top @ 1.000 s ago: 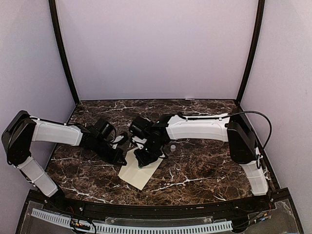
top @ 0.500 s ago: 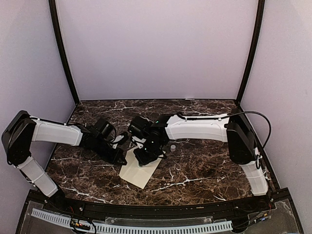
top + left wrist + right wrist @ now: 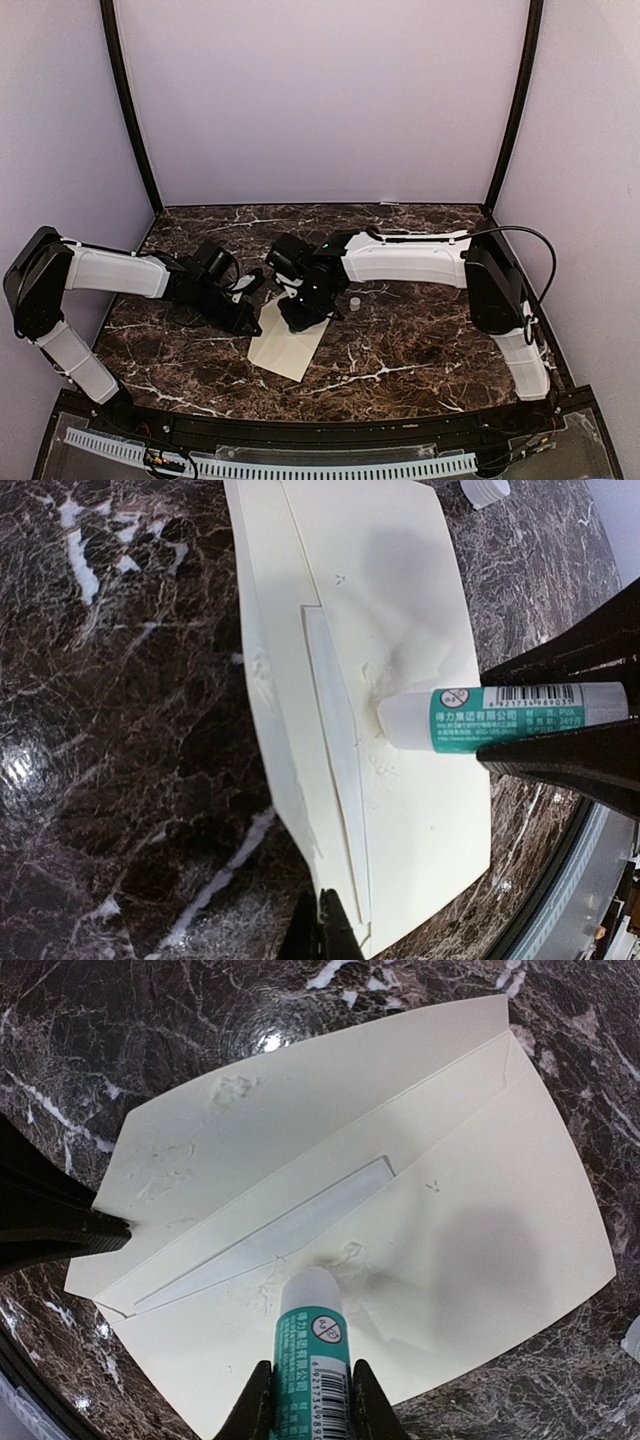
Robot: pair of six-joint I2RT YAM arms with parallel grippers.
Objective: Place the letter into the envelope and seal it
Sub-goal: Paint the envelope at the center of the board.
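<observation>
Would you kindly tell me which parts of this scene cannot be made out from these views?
Both wrist views: only a pale strip of the letter shows; the envelope covers the rest.
Top view: the right tool hides the glue stick.
Right wrist view: the bottom edge cuts off the glue stick's rear.
Left wrist view: the top edge cuts off the white cap; the left tool is only a dark sliver at the bottom edge.
</observation>
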